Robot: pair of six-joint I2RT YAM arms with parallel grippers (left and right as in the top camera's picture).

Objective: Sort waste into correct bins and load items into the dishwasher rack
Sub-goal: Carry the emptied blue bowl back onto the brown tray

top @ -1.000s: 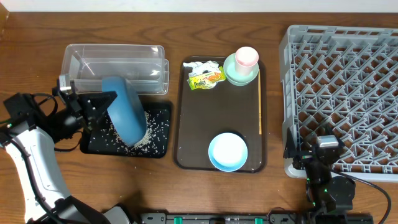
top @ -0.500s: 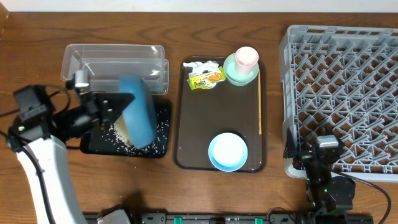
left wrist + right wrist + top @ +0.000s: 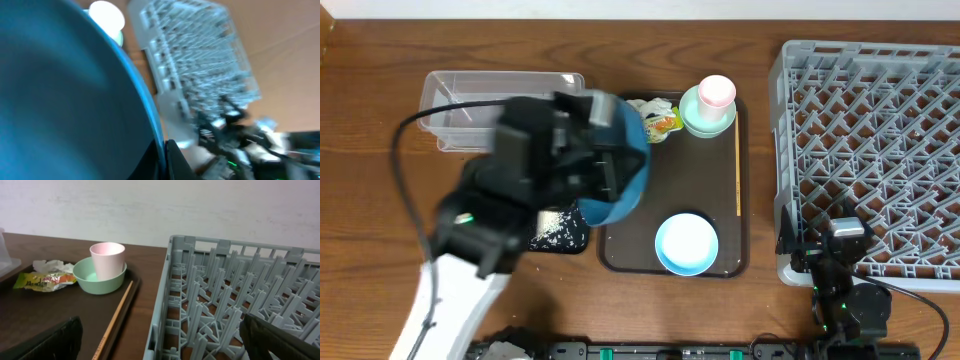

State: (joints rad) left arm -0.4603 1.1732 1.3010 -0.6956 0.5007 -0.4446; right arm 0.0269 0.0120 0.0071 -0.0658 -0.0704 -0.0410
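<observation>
Large dark-blue bowl: rim pinched in the left gripper, tilted over the brown tray's left edge. Advise clearing the dishwasher rack wall, then seating it between pegs. Right gripper: spread wide, empty.

Legible text: none | small yellow crinkled plastic wrapper on the dark brown rectangular serving tray | bore dark printed lettering across a yellow-and-green panel | right wrist view: letters too small and blurred to read | overhead view: wrapper partly covered, print unreadable
</observation>
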